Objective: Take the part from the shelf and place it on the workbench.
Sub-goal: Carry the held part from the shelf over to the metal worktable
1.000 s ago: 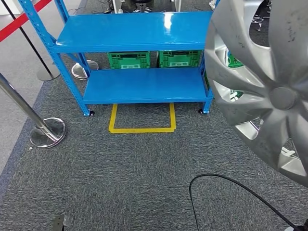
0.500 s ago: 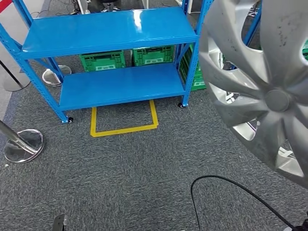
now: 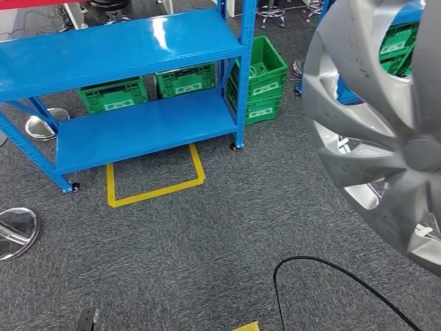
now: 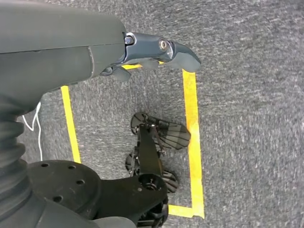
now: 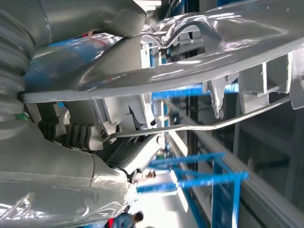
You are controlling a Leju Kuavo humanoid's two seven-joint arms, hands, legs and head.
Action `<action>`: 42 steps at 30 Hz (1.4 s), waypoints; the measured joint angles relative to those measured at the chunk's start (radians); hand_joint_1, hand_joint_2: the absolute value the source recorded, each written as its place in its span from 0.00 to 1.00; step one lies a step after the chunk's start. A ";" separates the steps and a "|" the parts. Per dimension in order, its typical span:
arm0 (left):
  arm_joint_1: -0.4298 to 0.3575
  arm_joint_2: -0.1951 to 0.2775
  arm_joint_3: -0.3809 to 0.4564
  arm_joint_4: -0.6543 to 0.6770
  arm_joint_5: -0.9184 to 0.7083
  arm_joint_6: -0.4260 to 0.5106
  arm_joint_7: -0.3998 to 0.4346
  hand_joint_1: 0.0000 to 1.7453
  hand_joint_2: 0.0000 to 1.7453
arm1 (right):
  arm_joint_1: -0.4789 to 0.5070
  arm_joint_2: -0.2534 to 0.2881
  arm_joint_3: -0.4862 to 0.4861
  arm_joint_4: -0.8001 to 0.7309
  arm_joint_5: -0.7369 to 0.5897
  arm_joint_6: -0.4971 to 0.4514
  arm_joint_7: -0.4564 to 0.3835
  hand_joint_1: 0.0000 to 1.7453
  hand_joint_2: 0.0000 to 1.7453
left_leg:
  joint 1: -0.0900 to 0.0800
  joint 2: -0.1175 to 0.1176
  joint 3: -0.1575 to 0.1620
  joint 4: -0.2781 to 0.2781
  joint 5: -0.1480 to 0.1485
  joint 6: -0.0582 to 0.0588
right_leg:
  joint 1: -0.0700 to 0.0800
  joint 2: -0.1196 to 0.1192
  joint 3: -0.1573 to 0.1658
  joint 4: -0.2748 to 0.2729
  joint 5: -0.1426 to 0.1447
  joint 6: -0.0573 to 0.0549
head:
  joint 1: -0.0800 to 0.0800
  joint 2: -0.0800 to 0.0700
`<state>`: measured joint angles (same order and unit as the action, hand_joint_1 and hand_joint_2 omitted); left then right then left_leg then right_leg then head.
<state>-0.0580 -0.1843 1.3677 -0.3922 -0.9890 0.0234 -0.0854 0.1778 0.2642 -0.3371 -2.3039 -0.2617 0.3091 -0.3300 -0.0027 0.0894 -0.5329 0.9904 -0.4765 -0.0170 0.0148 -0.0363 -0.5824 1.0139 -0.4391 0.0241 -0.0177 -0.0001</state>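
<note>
The part is a large silver wheel cover (image 3: 384, 131) with curved spokes, held up close at the right of the head view. In the right wrist view my right hand (image 5: 90, 156) grips the wheel cover (image 5: 179, 61) at its rim, with fingers tucked behind the ribbed back. My left hand (image 4: 143, 47) hangs over the grey carpet with its fingers straight and nothing in it. The blue shelf (image 3: 119, 48) stands at the upper left of the head view, both of its boards bare.
Green crates (image 3: 111, 94) sit behind the shelf's lower board, and a stack of green crates (image 3: 260, 79) stands by its right post. A yellow tape square (image 3: 154, 189) marks the carpet. A black cable (image 3: 333, 272) loops near me. A chrome stanchion base (image 3: 16, 231) lies left.
The whole view has swung to the right, so the shelf and tape square sit further left and the stacked green crates have come into sight. The wheel cover stays in my right hand.
</note>
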 joint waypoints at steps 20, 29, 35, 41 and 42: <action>0.017 0.004 -0.023 0.000 -0.027 -0.018 -0.003 0.00 1.00 | 0.050 0.035 -0.077 -0.036 -0.020 0.019 -0.012 1.00 1.00 | 0.018 -0.090 -0.014 0.021 -0.006 0.020 | -0.017 0.053 -0.135 0.224 -0.087 0.041 | 0.005 0.000; 0.017 0.004 -0.023 0.000 -0.027 -0.036 -0.016 0.00 1.00 | 0.049 0.039 -0.098 -0.040 -0.045 0.043 -0.009 1.00 1.00 | 0.004 -0.007 -0.001 0.020 -0.017 0.001 | 0.000 -0.021 -0.021 0.029 -0.007 0.011 | 0.004 0.000; 0.017 0.006 -0.022 0.000 -0.028 -0.037 -0.016 0.00 1.00 | 0.051 0.043 -0.109 -0.048 -0.044 0.049 -0.010 1.00 1.00 | 0.008 -0.071 -0.078 0.189 -0.123 -0.020 | -0.007 0.042 -0.024 0.011 0.010 -0.020 | -0.004 0.000; 0.019 0.012 -0.021 0.000 -0.030 -0.037 -0.002 0.00 1.00 | 0.060 0.046 -0.115 -0.048 -0.043 0.048 -0.017 1.00 1.00 | 0.016 -0.121 -0.060 0.116 -0.023 -0.021 | -0.009 0.116 -0.026 0.018 0.011 -0.013 | -0.005 0.000; 0.019 0.012 -0.021 0.000 -0.031 -0.037 -0.002 0.00 1.00 | 0.060 0.046 -0.117 -0.048 -0.043 0.048 -0.019 1.00 1.00 | 0.020 -0.141 -0.039 0.068 -0.007 -0.020 | -0.008 0.127 -0.031 0.023 0.011 -0.008 | -0.005 0.000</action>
<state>-0.0392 -0.1719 1.3468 -0.3920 -1.0195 -0.0134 -0.0869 0.2381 0.3099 -0.4537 -2.3518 -0.3049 0.3575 -0.3491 0.0171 -0.0521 -0.5723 1.0588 -0.4838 -0.0370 0.0064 0.0907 -0.6130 1.0369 -0.4280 0.0161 -0.0224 -0.0001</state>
